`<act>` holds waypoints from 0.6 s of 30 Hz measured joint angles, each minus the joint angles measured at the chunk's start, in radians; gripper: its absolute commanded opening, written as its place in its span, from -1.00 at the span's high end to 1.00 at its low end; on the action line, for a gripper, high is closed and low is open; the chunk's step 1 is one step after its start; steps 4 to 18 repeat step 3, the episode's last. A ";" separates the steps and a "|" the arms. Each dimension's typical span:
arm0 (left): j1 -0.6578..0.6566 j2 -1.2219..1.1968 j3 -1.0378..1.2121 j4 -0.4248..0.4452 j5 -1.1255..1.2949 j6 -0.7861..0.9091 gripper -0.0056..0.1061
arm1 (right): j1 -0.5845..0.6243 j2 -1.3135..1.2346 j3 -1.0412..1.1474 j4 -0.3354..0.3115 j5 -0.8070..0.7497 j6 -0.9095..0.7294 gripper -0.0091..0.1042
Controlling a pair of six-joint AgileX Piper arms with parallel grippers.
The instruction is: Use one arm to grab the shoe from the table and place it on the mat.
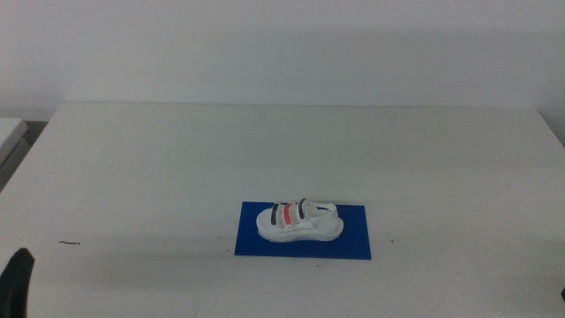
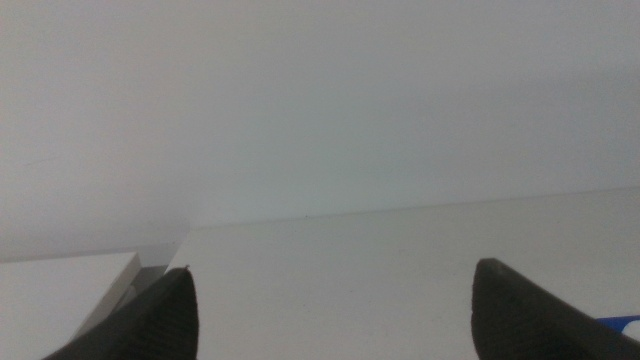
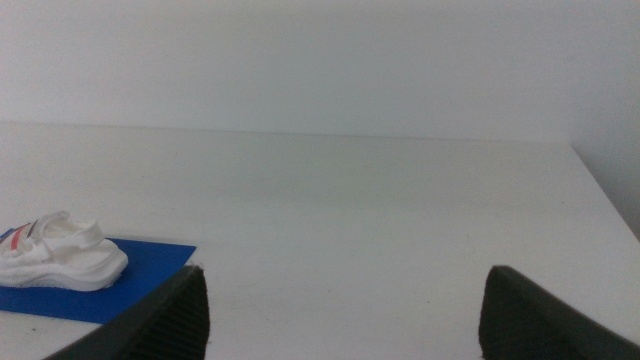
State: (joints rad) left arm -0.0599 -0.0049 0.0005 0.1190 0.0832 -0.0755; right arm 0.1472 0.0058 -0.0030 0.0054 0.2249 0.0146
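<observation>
The white shoe [image 1: 299,221] with red and dark straps lies on the bright-blue mat [image 1: 353,245], near the middle front of the off-white table [image 1: 265,150]. The right wrist view also shows the shoe [image 3: 58,255] on the mat [image 3: 130,280]. Both arms wait at the front edge. The left gripper [image 2: 330,310] is open and empty, and a dark part of it shows at the bottom left of the middle view [image 1: 16,281]. A sliver of the mat [image 2: 622,325] shows beside its jaw. The right gripper [image 3: 345,315] is open and empty, away from the shoe.
A thin dark mark [image 1: 69,243] lies on the table at the front left. A white wall [image 1: 282,44] stands behind the table's far edge. A second pale surface [image 1: 11,132] adjoins the table at the far left.
</observation>
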 measured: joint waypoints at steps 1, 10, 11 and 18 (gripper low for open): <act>0.000 0.000 0.000 0.000 0.000 0.000 -0.78 | 0.000 -0.002 0.000 0.000 0.000 0.000 -0.58; 0.000 0.000 0.000 0.000 0.000 0.000 -0.78 | 0.000 -0.002 0.000 0.000 -0.004 0.000 -0.58; 0.000 0.000 0.000 0.000 0.000 0.000 -0.78 | 0.000 -0.002 0.000 0.000 -0.004 0.000 -0.58; 0.000 0.000 0.000 0.000 0.000 0.000 -0.78 | 0.000 -0.002 0.000 0.000 -0.004 0.000 -0.58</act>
